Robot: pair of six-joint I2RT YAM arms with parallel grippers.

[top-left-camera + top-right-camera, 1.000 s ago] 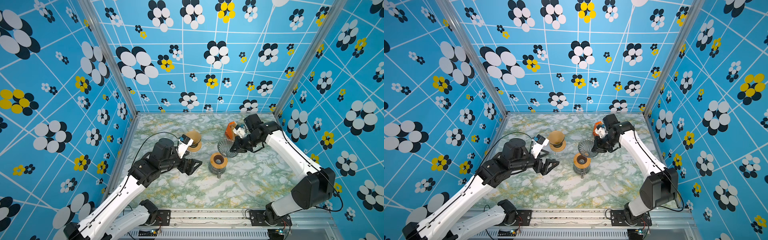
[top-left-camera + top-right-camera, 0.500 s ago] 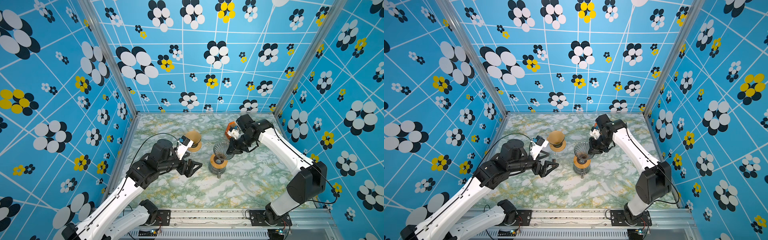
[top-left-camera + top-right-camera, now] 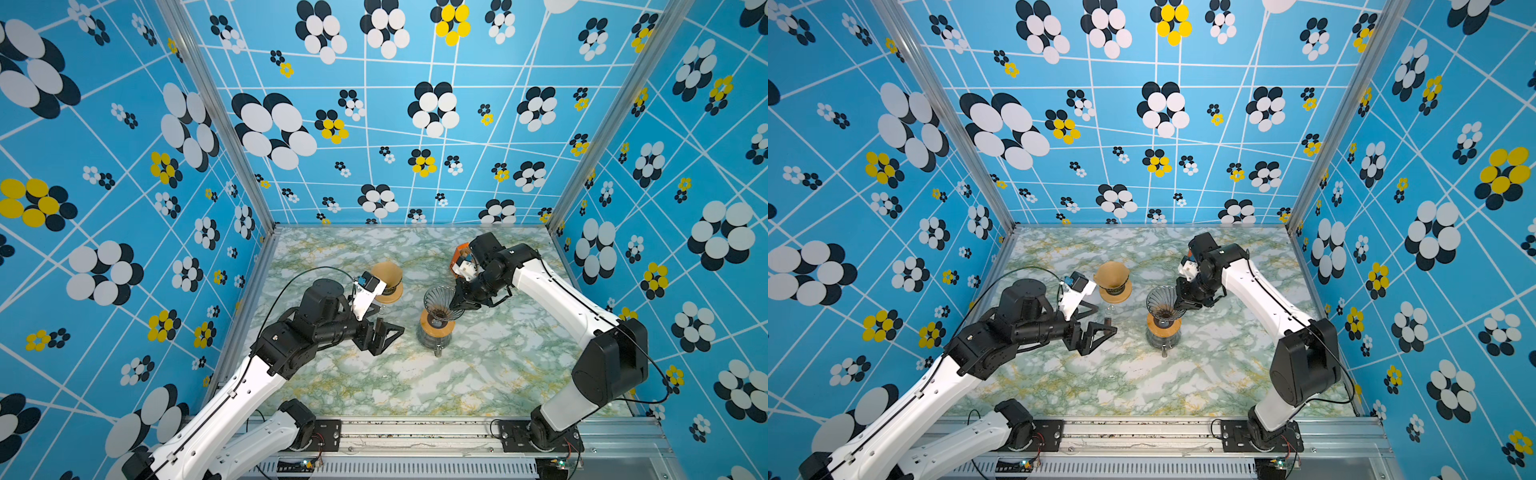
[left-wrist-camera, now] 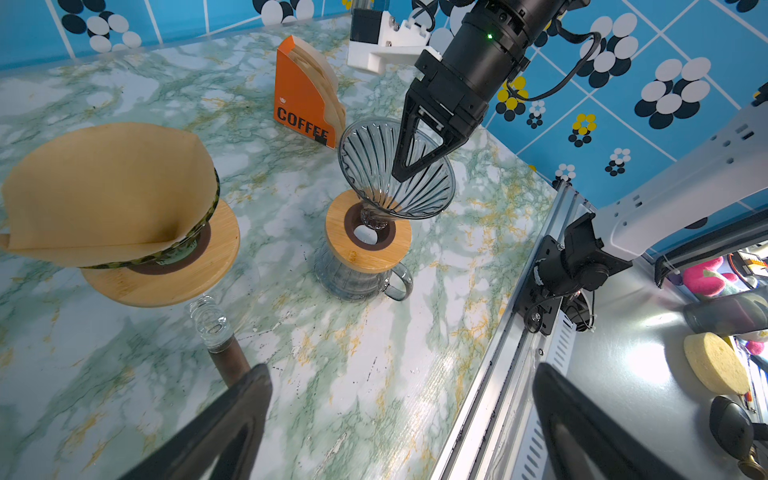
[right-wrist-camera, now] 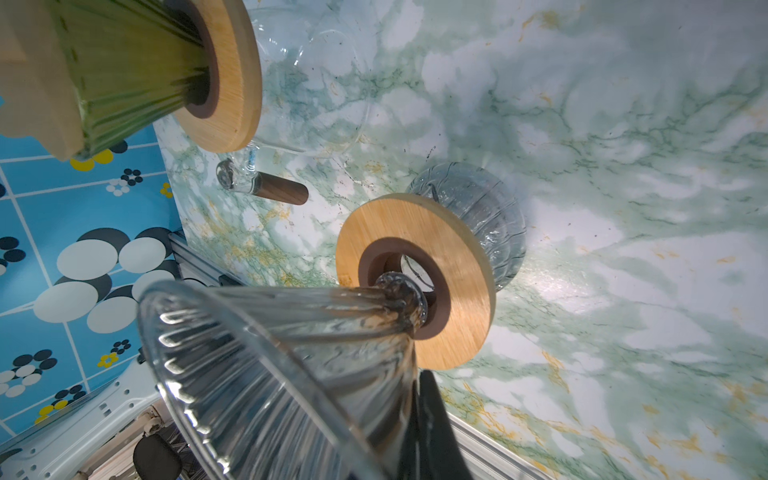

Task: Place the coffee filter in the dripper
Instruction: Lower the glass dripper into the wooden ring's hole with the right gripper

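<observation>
Right claw [image 4: 401, 172]: closed on the rim of the clear dripper [image 4: 370, 162], one finger inside the cone, one outside. The dripper is empty and tilted. Its neck is at the hole of the wooden collar [image 4: 390, 253] on the carafe [image 4: 353, 280], near the middle of the bench [image 3: 478, 374]. You cannot tell whether it is seated.

Left claw [image 3: 380, 332]: wide, holding nothing, above the bench toward the left edge.

Filter [image 4: 104, 187]: sits in the green dripper [image 5: 124, 70], just behind the left claw. More filters stand in the orange box [image 4: 299, 99] toward the back-right corner.

Risks, as judged:
- The thin pinch on smooth glass can slip.
- If you let go while the cone leans, it may roll off the collar or tip the carafe.
- Your right arm crowds the box, so a reach past it could knock it.
- Pulling the filter could drag the green dripper over.
</observation>
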